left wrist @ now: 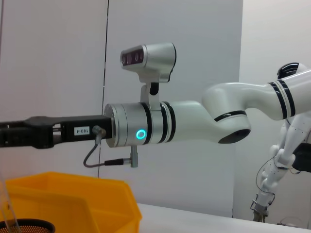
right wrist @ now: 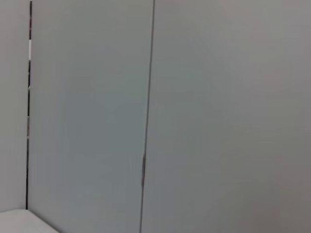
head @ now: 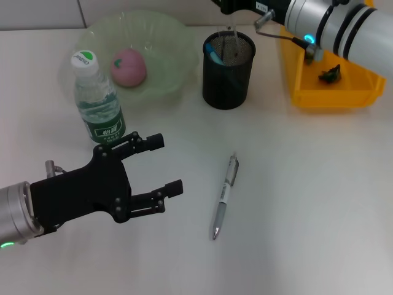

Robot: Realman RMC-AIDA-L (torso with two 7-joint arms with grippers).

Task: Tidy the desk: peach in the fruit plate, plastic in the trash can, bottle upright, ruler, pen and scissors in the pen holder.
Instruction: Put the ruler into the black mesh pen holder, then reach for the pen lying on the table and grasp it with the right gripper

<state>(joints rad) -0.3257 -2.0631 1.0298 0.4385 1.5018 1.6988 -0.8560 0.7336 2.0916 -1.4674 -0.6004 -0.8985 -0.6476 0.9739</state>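
One pen (head: 225, 196) is lying loose on the desk (head: 307, 203), near the left gripper (head: 163, 171), whose fingers are spreading wide and holding nothing. Right gripper (head: 236, 7) is reaching over the pen holder (head: 228, 70); its finger state cannot be told. Peach (head: 128, 67) is sitting in the fruit plate (head: 166, 43), bottle (head: 97, 101) standing upright, dark plastic (head: 329, 74) lying in the yellow trash can (head: 334, 95).

Pink peach (head: 128, 67), seemingly pale-green plate (head: 175, 43)

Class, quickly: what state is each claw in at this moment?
Left claw: open, holding nothing, above the desk near the bottle.
Right claw: above the pen holder; state cannot be told.
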